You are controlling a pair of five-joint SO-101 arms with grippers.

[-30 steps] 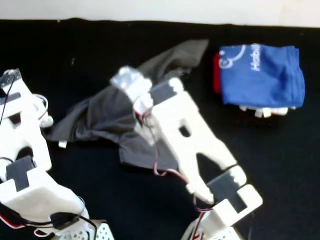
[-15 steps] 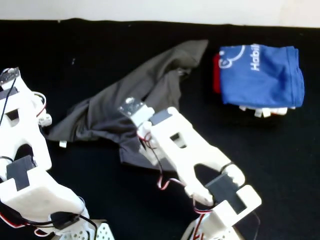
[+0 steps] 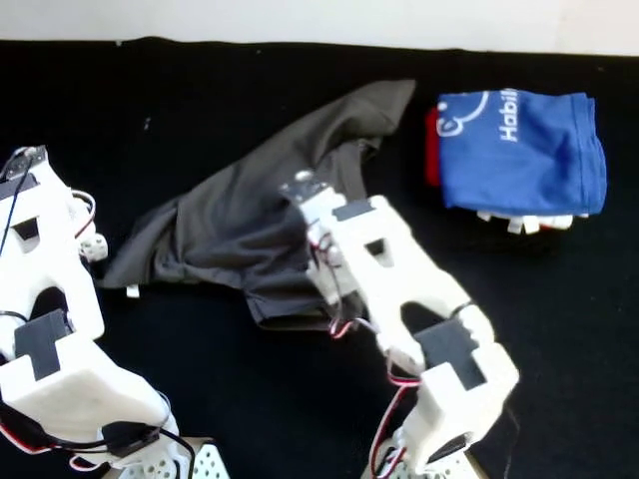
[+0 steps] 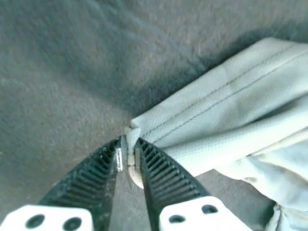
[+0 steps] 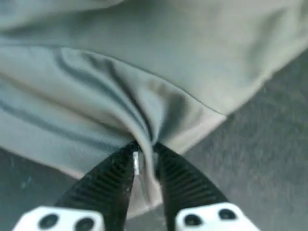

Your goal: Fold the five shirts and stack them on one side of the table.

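Where the black cloth-covered table (image 3: 180, 90) spreads out under everything, a crumpled dark grey fabric shirt (image 3: 240, 215) lies across its middle, one pointed end trailing toward the far edge and another reaching toward the left side. Two white plastic arms stand at the near edge: the left arm (image 3: 45, 299) rises beside the shirt's left tip, and the right arm (image 3: 399, 289) leans in over the shirt's near hem. Off on the right side of the table sits a stack of folded shirts (image 3: 519, 150), a blue printed one on top, a red edge (image 3: 431, 150) showing at its left and some white peeking out underneath, a narrow gap away from the grey one. The left gripper (image 4: 129, 144) is clenched on a stitched corner of the grey shirt's hem, and the right gripper (image 5: 143, 149) is closing on a raised fold of the same cloth. A small white tag (image 3: 131, 290) lies just beside the shirt's left edge.
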